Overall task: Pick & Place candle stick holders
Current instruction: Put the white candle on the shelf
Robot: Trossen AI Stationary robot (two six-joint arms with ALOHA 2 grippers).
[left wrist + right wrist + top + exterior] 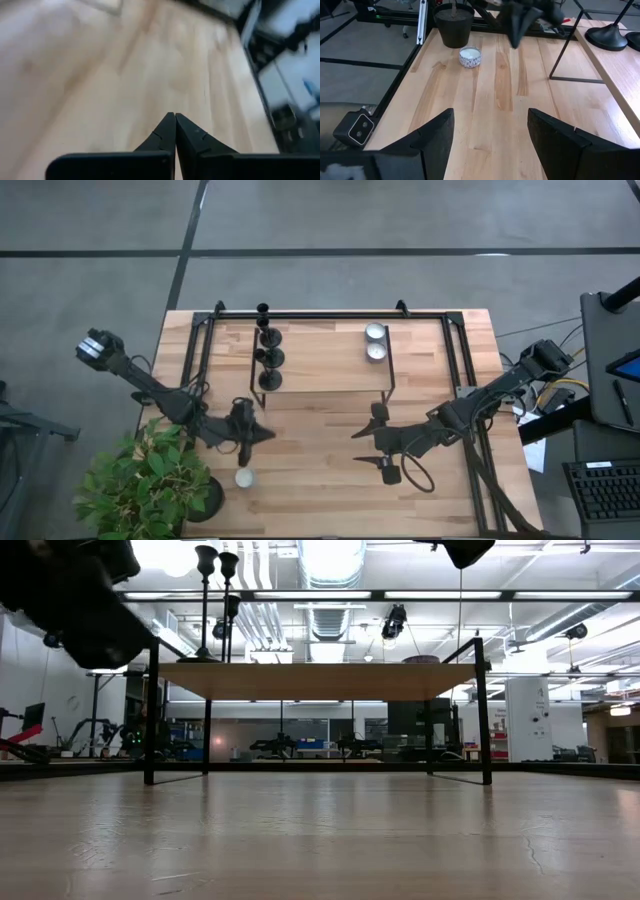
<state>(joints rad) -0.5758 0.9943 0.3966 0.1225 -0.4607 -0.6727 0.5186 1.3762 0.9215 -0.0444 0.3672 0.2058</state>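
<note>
Above the table [330,470], left hand [262,433] apparently closed, empty.

Three black stemmed holders [268,358], three whitish cups [376,342] (one [243,477] off shelf).

The dark left arm reaches in from the left edge, its two-fingered hand [262,433] pressed closed, fingertips [172,131] touching. The dark right arm stretches from the right, its hand [361,447] spread wide, fingers [436,134] well apart.
</note>
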